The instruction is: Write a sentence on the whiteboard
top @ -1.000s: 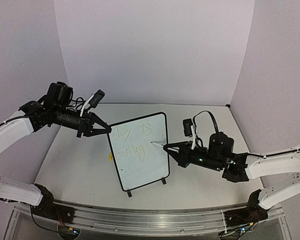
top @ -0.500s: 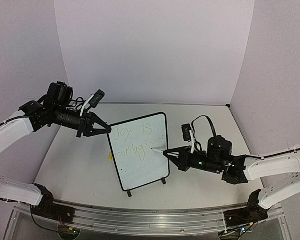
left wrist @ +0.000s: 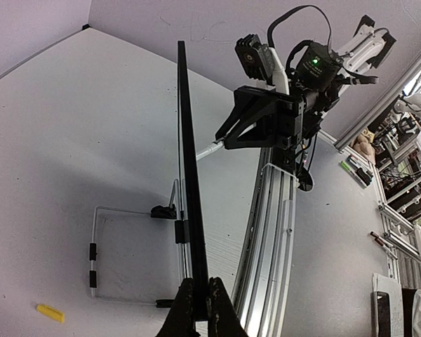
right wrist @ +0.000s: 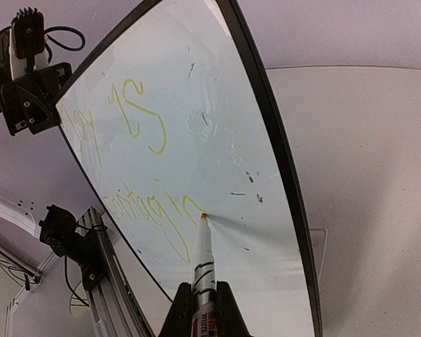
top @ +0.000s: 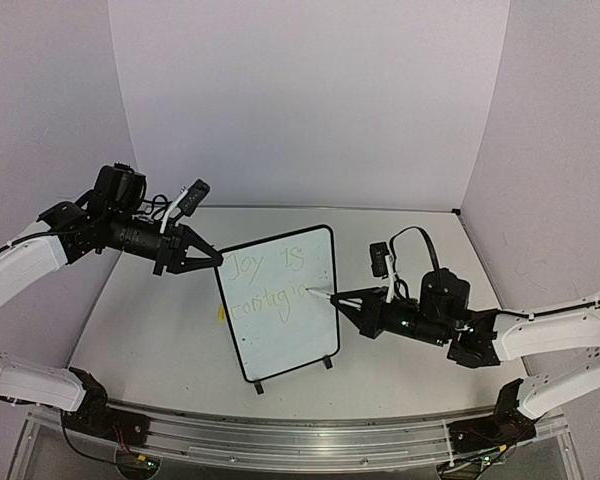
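Observation:
The whiteboard (top: 285, 305) stands upright mid-table on two black feet. Faint yellow-green handwriting, the sentence (top: 265, 285), reads "Joy is" above "contagio"; it also shows in the right wrist view (right wrist: 137, 165). My left gripper (top: 212, 259) is shut on the board's top left edge; in the left wrist view (left wrist: 201, 302) its fingers pinch the black frame (left wrist: 189, 168) seen edge-on. My right gripper (top: 342, 300) is shut on a white marker pen (right wrist: 205, 263), whose tip touches the board at the end of the second line.
A small yellow pen cap (top: 221, 313) lies on the table left of the board, also seen in the left wrist view (left wrist: 50, 313). An aluminium rail (top: 280, 432) runs along the near table edge. Purple walls close in the back and sides.
My right gripper dipped down and came back up with the pen, adding a letter stroke at the end of the second line. The left arm and board stay still.

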Available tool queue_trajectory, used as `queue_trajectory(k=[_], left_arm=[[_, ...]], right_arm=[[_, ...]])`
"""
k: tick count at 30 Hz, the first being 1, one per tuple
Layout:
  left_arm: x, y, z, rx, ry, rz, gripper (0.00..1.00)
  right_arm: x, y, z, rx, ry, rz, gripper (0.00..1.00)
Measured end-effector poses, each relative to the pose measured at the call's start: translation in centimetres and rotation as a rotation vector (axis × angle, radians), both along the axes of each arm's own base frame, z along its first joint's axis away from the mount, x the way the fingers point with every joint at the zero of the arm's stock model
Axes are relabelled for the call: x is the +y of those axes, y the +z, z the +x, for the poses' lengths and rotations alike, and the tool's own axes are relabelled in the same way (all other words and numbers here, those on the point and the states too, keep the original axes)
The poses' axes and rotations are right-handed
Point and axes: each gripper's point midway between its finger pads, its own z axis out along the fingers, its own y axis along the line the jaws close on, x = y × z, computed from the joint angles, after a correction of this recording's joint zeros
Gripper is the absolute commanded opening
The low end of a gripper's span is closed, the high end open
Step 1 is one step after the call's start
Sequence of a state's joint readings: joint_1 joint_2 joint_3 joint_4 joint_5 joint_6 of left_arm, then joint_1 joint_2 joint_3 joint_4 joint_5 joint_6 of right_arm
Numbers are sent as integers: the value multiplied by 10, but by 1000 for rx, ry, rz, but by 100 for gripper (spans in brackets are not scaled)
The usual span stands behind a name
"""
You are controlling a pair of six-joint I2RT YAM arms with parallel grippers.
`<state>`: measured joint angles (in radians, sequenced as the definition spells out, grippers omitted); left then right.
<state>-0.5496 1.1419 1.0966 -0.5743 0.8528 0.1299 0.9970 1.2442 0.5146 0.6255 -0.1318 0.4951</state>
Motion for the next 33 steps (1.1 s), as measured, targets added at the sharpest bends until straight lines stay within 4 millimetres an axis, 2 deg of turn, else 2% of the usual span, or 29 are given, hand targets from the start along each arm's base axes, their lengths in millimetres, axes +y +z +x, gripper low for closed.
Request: queue_trajectory(k=[7, 14, 25, 33], left_arm=[[0, 0, 0, 0, 0, 0, 0], [0, 0, 0, 0, -1, 0, 0], [0, 0, 0, 0, -1, 0, 0], [0, 0, 0, 0, -1, 0, 0]], right_arm=[[0, 4, 0, -5, 1, 8, 0], [-6, 25, -3, -36, 0, 54, 0], [-2, 13, -1, -23, 0, 16, 0], [-2, 14, 2, -37, -13, 10, 0]])
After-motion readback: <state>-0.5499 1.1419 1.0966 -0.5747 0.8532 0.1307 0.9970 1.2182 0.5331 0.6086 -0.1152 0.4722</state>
